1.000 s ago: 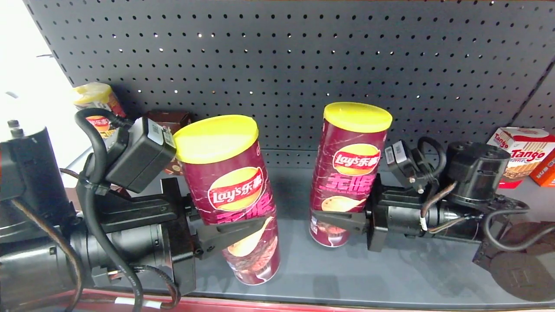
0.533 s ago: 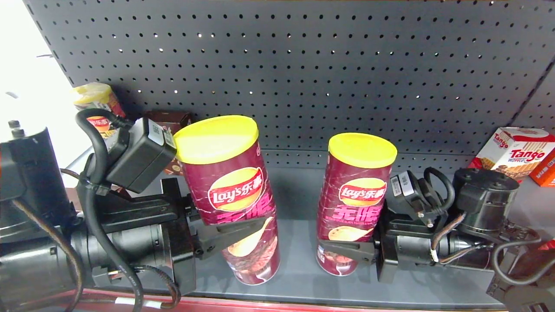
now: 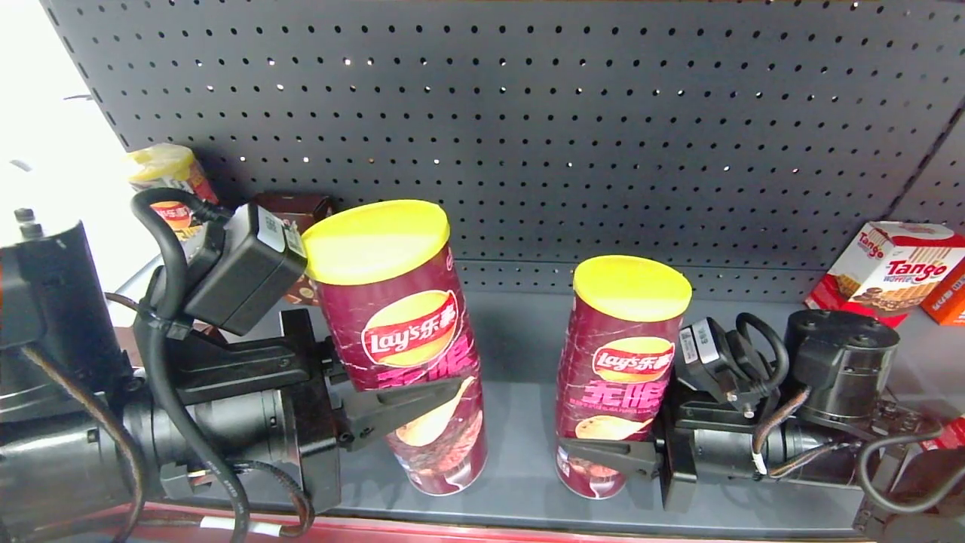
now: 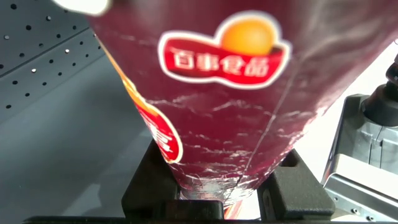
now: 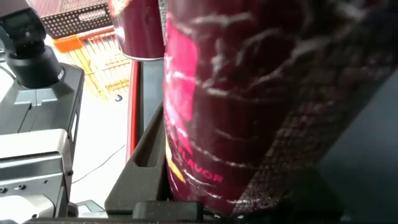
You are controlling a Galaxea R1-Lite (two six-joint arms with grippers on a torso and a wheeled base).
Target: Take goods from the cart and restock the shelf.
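Two maroon chip cans with yellow lids are over the grey shelf (image 3: pixel 513 339). My left gripper (image 3: pixel 422 407) is shut on the left can (image 3: pixel 392 339), which tilts slightly near the shelf's front edge. Its maroon side (image 4: pixel 236 93) looms close in the left wrist view, between the black fingers (image 4: pixel 298 186). My right gripper (image 3: pixel 599 452) is shut low on the right can (image 3: pixel 622 362), which stands upright with its base at the shelf surface; I cannot tell whether it touches. In the right wrist view that can (image 5: pixel 249 112) is close up, with the left can (image 5: pixel 137 31) farther off.
A perforated dark back panel (image 3: pixel 528 128) closes the shelf. Another chip can (image 3: pixel 170 185) and a brown box (image 3: pixel 298 207) sit at the back left. A wafer box (image 3: pixel 897 268) and an orange box (image 3: pixel 951 298) stand at the right. The orange cart (image 5: pixel 106 56) is below.
My right gripper has come down and forward with its can, from raised near the back panel to low by the shelf's front. The left arm and its can have not moved.
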